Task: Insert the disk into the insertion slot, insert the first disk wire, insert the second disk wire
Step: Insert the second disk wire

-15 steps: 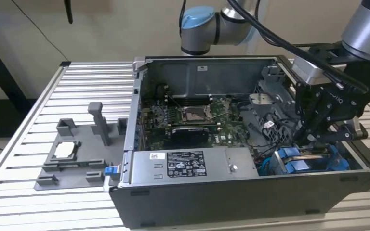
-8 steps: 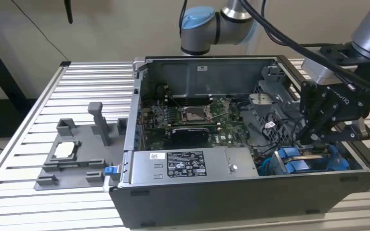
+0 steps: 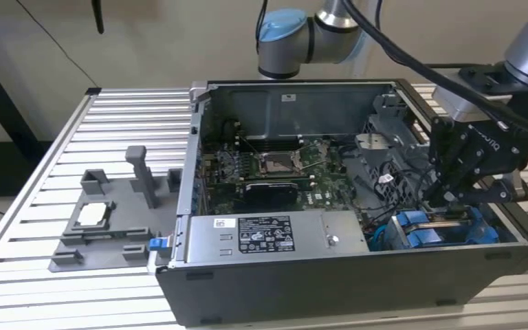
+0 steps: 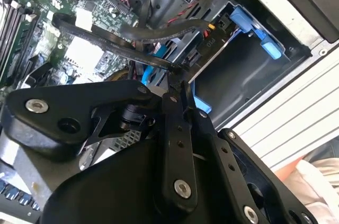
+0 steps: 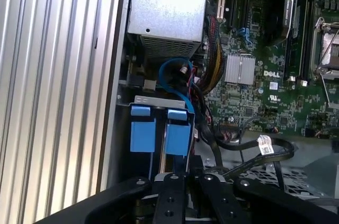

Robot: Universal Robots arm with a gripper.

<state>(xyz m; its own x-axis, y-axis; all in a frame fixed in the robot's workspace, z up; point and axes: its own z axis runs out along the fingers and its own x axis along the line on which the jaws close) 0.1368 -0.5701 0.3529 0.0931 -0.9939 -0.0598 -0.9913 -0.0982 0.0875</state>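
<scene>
Hand fingers pressed together, perhaps pinching black wire, over blue-framed disk seated in slot.

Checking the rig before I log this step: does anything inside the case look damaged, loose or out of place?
Nothing stands out. The claw is down at the drive bay, by the blue carrier tabs. Black cables lie loose over the motherboard beside the bay, unconnected-looking but not damaged. The power supply box sits square in the case.
</scene>
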